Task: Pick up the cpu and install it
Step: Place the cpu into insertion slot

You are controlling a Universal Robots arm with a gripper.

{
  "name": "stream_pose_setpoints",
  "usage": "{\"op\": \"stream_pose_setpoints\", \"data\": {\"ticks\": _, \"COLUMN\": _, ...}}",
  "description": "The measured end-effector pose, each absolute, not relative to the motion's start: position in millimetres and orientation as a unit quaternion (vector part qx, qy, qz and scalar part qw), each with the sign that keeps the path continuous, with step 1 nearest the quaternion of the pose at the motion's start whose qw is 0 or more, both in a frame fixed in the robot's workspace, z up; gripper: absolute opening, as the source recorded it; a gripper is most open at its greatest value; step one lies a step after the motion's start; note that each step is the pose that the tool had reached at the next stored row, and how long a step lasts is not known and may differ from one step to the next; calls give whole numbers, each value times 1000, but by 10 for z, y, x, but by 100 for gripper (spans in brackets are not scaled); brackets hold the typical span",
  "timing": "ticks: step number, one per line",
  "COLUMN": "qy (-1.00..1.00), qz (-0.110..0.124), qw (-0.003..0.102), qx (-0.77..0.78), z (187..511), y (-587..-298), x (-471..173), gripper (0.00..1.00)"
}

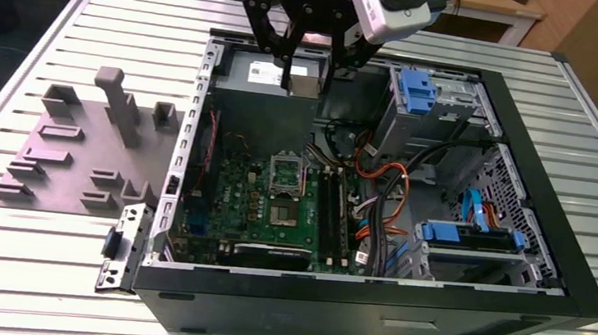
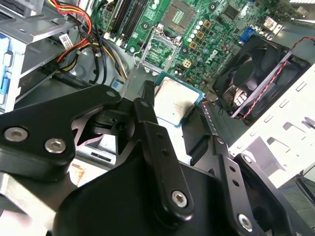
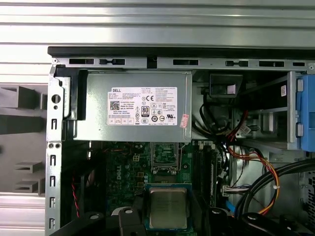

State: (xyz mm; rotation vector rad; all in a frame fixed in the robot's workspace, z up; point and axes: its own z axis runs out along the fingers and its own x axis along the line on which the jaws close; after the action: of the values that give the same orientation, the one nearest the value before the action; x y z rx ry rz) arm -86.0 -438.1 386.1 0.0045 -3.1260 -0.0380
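1. my pincer [image 1: 303, 86]: upper part cut off by the exterior view's top edge.
2. grey box [image 1: 251, 71]: partly hidden behind my pincer there.
3. chip [image 2: 174, 101]: one corner covered by my finger [image 2: 147, 118] in the second wrist view.
4. label [image 3: 142, 105]: print too small to tell.

Exterior view high and oblique over the whole case [image 1: 374, 302] — both wrist views close above its green board [image 2: 216, 34] [image 3: 123, 172]
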Motion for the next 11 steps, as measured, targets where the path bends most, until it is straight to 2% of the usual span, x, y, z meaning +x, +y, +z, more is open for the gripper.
{"op": "stream_pose_setpoints", "data": {"ticks": 11, "qy": -1000, "qz": -12, "qw": 8, "qx": 1, "z": 3830, "y": -4430, "x": -844, "gripper": 47}}
